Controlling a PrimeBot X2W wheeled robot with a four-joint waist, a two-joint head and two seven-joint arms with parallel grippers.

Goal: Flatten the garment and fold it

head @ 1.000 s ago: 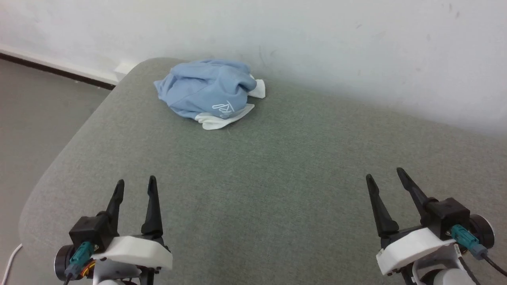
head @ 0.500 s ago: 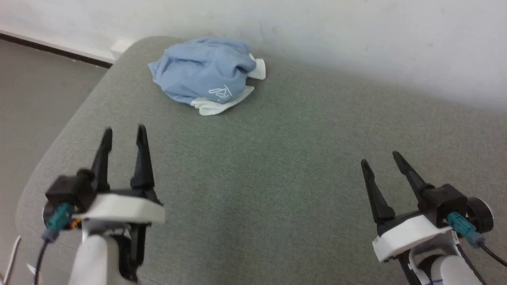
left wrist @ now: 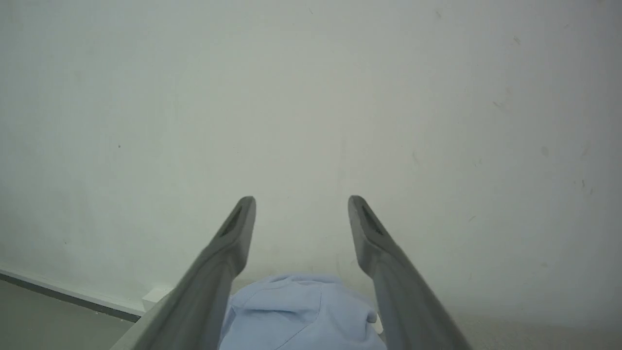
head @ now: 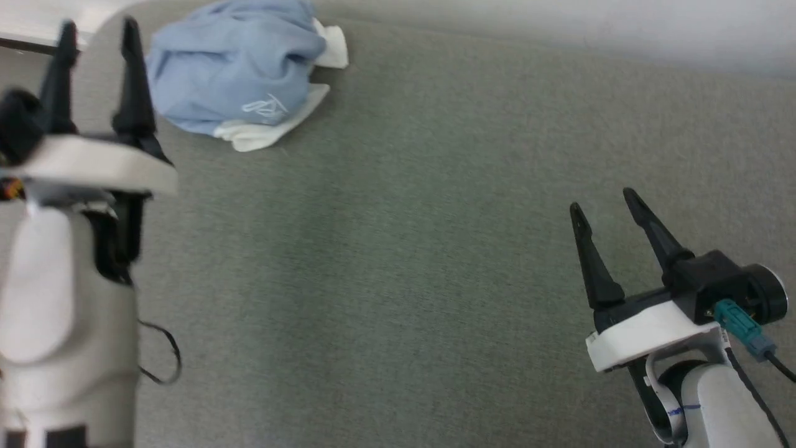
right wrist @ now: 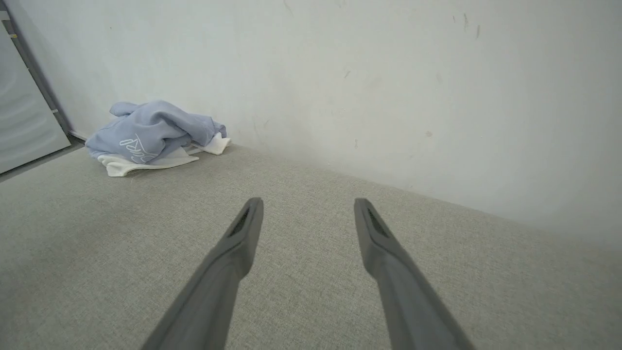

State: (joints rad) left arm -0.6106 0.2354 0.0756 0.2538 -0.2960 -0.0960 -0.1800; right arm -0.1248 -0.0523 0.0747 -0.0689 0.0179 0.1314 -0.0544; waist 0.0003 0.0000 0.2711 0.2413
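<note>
Jaws spread and empty on both our left gripper and right gripper; the garment lies crumpled at the far left corner of the grey cushion, close by the wall. We judge the reach is in hand; next we need a pinch on an edge to spread it. Our right wrist view shows the logo and white trim; the left wrist view shows plain blue cloth just ahead
</note>
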